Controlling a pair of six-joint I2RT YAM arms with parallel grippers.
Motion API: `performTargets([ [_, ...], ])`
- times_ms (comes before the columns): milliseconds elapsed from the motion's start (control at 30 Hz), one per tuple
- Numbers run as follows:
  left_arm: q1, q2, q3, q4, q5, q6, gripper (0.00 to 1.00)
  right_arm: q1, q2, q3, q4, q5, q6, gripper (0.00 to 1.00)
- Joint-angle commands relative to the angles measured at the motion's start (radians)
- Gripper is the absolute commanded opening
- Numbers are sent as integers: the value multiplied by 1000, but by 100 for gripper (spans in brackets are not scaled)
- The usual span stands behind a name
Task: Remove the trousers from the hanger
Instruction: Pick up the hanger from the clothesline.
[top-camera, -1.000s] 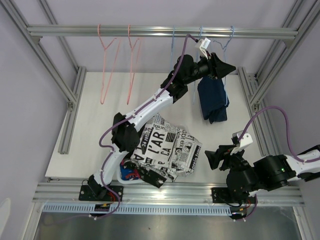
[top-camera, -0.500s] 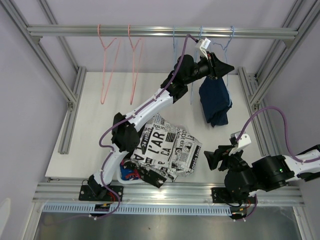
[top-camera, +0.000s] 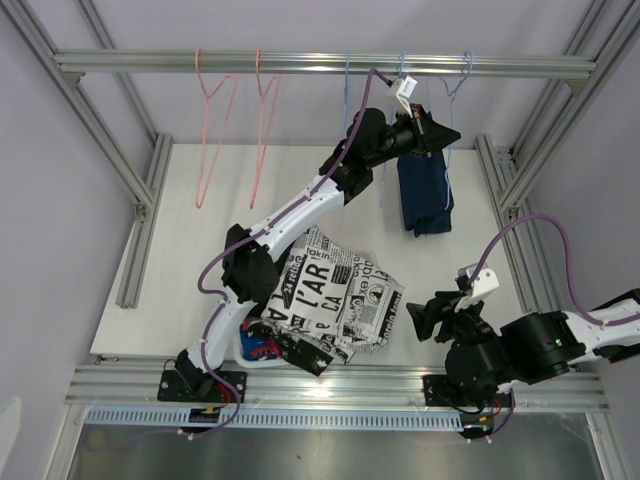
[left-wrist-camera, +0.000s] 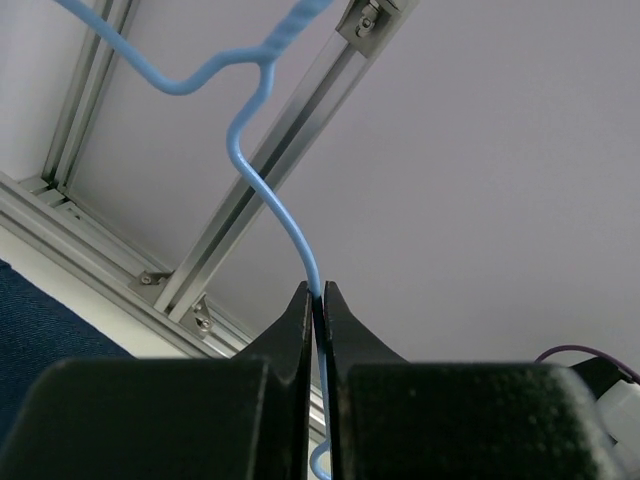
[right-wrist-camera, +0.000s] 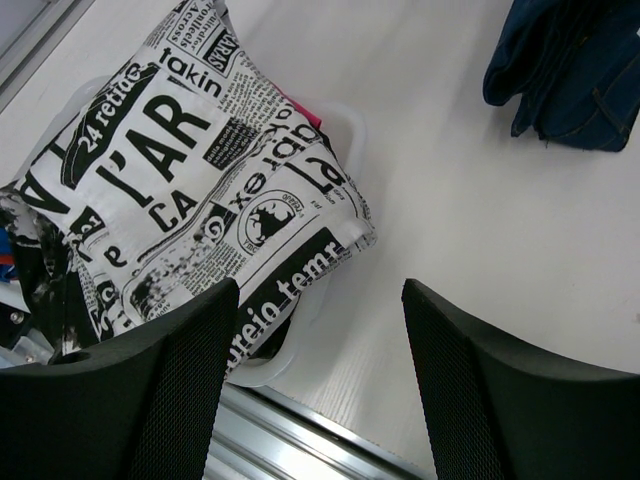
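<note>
- The right gripper (top-camera: 418, 315) hangs low by the near edge, jaws apart, holding nothing.
- Just left of it, the printed trousers (top-camera: 340, 295) lie on top of a pile in a tub (right-wrist-camera: 352, 128), already off.
- Farther back, the denim trousers (top-camera: 425, 195) hang on the blue hanger (top-camera: 455, 85), the one pair left to remove.
- The left gripper (left-wrist-camera: 315, 297) has its jaws together, clamped on the hanger's wire beside the denim.
- I judge the step to be steadying that hanger. The next move calls for drawing the denim down and off while the wire is held firm.
- Farthest, the rail (top-camera: 300, 63) bears bare pink hangers (top-camera: 215, 120).
</note>
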Motion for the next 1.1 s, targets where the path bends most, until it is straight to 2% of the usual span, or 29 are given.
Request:
performTargets([
  [0, -28, -100, 10, 45, 93, 19, 1, -4, 14, 3, 14, 44, 19, 72],
  [200, -36, -151, 13, 28, 102, 52, 1, -4, 27, 5, 14, 46, 18, 72],
  [333, -40, -209, 5, 2, 168, 98, 1, -4, 34, 5, 12, 46, 18, 71],
  [467, -48, -287, -61, 61, 214, 91, 0, -3, 51, 6, 12, 43, 11, 72],
  [833, -63, -350, -15, 37, 205, 59, 1, 5, 79, 16, 9, 37, 4, 72],
  [967, -86, -413, -75, -7, 215, 65, 0, 25, 45, 28, 47, 3, -56, 72],
  [1067, -109, -474, -105, -49, 192, 88, 1, 43, 14, 28, 146, -61, -178, 72],
])
